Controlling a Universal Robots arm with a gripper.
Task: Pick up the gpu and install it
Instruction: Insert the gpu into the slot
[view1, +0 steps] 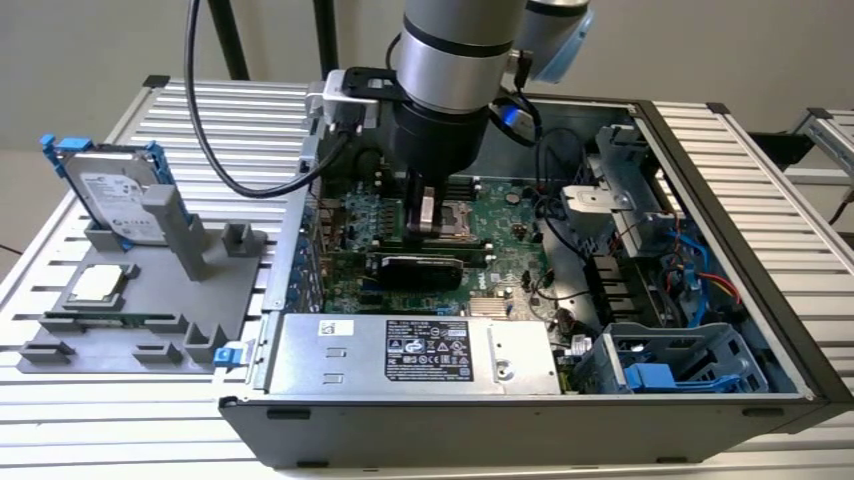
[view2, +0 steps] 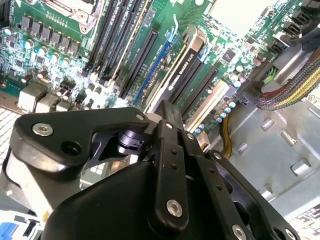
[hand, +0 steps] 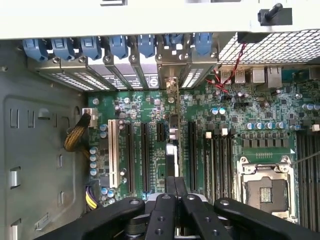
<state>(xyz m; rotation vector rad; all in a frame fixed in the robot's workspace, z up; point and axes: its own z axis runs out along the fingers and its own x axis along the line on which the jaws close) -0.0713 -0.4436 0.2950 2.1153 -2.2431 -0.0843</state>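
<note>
- I am at the install step: my gripper stands at frame centre in the exterior view, fingers pinched together, empty, above the gpu.
- The card stands on edge over the motherboard inside the open case, at an expansion slot.
- Seating, I judge, calls for straight downward pressure, bracket aligned with the rear slot.
- The gpu shows a black cooler face and a thin edge.

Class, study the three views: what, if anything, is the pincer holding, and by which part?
The pincer appears shut on nothing, above the gpu. The card stands on edge over the slots of the motherboard.
</note>
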